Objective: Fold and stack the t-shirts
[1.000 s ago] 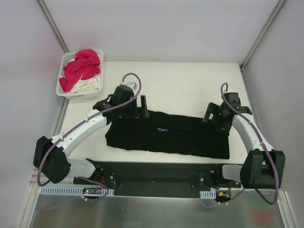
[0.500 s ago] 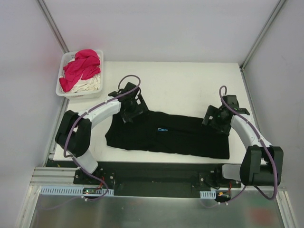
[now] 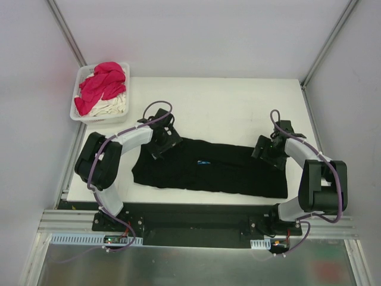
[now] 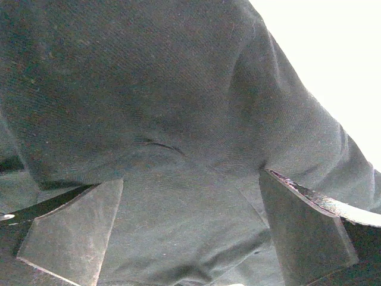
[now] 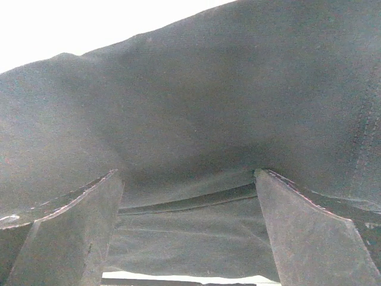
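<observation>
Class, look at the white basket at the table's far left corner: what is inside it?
A magenta-pink t-shirt lies bunched on top of a cream t-shirt inside the white basket. Anything beneath them is covered.

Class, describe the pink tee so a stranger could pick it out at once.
Find the white table; at its far left corner sits a white basket. The pink tee is heaped in it, over a cream tee. It is the only bright cloth here; the black tee lies spread mid-table.
</observation>
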Motion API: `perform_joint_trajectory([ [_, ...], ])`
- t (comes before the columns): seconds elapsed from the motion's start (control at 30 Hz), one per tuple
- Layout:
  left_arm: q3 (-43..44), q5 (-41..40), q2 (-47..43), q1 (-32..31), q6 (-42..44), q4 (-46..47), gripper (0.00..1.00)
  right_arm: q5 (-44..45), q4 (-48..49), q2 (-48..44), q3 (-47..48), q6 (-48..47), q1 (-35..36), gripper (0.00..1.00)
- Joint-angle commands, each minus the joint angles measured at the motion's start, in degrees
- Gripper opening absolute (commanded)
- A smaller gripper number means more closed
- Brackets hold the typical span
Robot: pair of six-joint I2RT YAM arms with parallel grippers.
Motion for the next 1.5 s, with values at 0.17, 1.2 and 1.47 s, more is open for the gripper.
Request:
perform_joint_trajectory([
  [0.17, -4.4, -1.5, 3.0, 3.3, -1.7, 1.7, 0.99, 0.6, 4.6, 5.2, 0.8, -0.8, -4.2, 0.96],
  [1.2, 26.5, 5.4, 24.2, 10.0, 8.4, 2.7, 0.98, -3.9, 4.1, 6.4, 1.7, -1.7, -4.5, 0.96],
  [1.47, 41.4, 11.7, 35.1, 9.4, 8.6, 2.6, 0.97, -7.9, 9.6, -7.3, -13.2, 6.3, -0.4, 0.96],
])
